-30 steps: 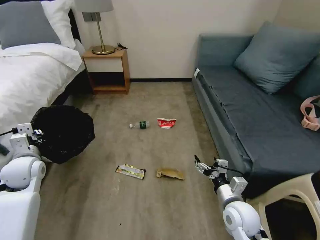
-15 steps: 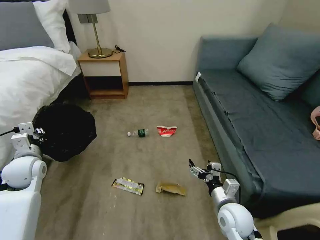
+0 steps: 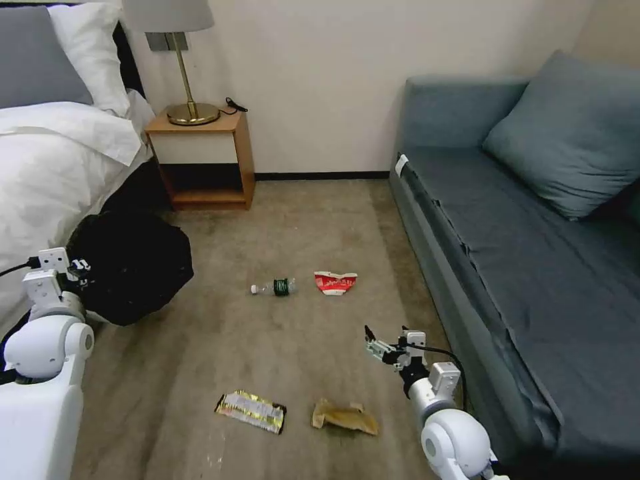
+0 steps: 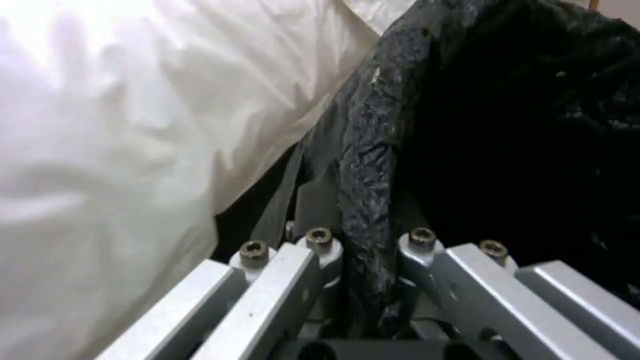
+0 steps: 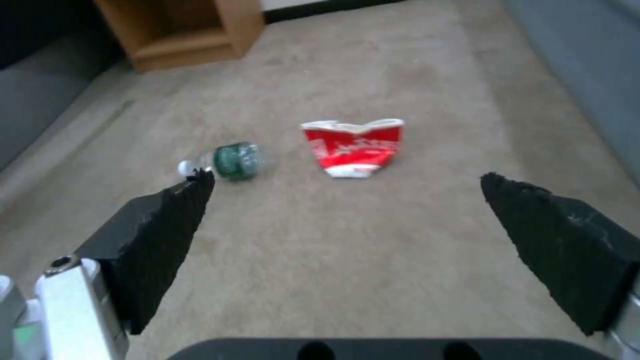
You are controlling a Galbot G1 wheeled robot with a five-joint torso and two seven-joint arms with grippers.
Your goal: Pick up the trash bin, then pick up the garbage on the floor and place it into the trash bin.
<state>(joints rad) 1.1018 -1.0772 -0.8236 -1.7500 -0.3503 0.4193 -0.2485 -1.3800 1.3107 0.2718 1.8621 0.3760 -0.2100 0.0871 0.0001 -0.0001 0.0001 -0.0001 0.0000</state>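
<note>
Now left pincer (image 4: 363, 280) clamped on crinkly black-bagged trash bin (image 3: 133, 267) beside white bed (image 3: 47, 173).
Right pincer (image 5: 347, 245) spread apart over carpet, facing crushed red-white paper cup (image 5: 353, 147) and clear green-label bottle (image 5: 230, 161).

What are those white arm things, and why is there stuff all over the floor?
They belong to a robot on wheels with two arms. One camera sits on its head looking down; one rides on each wrist. Its left gripper is pinched shut on the trash bin, which has a black bag, beside the bed. Its right gripper is open, above the carpet. On the floor lie a bottle, a red-white paper cup, a wrapper and a brown paper bag.
</note>
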